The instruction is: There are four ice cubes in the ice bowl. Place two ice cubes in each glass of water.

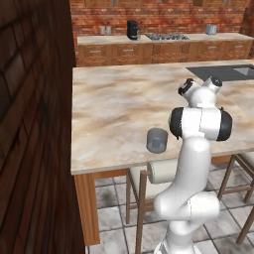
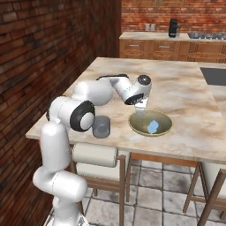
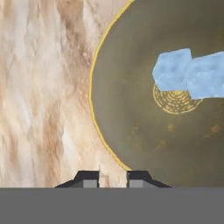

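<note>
the white arm reaches over a marble-topped island counter [image 2: 185,101], and its gripper [image 2: 141,106] hangs just above the far-left rim of the ice bowl [image 2: 165,128]. in the hand view the two dark fingertips [image 3: 89,178] stand a little apart with only a narrow gap between them, and nothing can be seen in that gap; whether they pinch anything cannot be told from the pictures. the tips sit over the bowl's golden rim, where the marble meets the olive-yellow inside.

inside the bowl two pale blue ice cubes [image 3: 173,69] lie side by side, touching, near the middle over a ringed golden mark on the bottom. in the right base view they read as one small pale blue lump [image 2: 152,127] close to the bowl's centre. the gripper is well apart from them, at the bowl's edge rather than over the cubes.

a short grey-blue glass [image 2: 101,126] stands on the counter near its front edge, to the left of the bowl and partly behind the arm's dark elbow joint in the right base view. the same glass [image 1: 157,140] shows in the left base view, upright, just left of the arm.

wooden stools [image 2: 95,155] are tucked under the front of the counter.
</note>
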{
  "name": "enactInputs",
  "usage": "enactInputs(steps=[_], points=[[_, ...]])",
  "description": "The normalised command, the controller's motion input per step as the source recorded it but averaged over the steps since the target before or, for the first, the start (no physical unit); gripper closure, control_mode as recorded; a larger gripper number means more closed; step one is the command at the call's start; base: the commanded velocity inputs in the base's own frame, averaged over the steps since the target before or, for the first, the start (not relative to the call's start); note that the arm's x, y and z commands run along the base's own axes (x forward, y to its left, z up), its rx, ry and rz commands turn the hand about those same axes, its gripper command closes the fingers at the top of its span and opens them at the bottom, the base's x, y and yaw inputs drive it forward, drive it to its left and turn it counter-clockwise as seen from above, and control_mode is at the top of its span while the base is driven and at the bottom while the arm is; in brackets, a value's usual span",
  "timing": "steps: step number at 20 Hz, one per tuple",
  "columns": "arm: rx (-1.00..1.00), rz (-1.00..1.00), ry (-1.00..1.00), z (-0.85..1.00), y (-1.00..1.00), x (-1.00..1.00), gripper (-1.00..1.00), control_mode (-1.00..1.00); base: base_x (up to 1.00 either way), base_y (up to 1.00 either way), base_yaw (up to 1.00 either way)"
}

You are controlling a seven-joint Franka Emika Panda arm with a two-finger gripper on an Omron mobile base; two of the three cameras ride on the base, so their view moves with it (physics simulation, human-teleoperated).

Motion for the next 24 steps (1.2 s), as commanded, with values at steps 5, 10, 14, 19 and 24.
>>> enactInputs(steps=[5, 10, 14, 19, 24], points=[[0.0, 0.14, 0.05, 0.82, 0.23, -0.99, 1.0, -1.0, 0.0, 0.0, 0.0], [-0.04, 0.22, -0.01, 0.48, 0.7, -1.0, 1.0, -1.0, 0.0, 0.0, 0.0], [-0.07, 0.33, 0.01, 0.46, 0.65, -1.0, 1.0, -1.0, 0.0, 0.0, 0.0], [-0.14, 0.31, 0.0, 0.02, 0.66, -0.97, 1.0, -1.0, 0.0, 0.0, 0.0], [-0.08, 0.27, 0.0, -0.16, 0.52, -0.37, 1.0, -1.0, 0.0, 0.0, 0.0]])
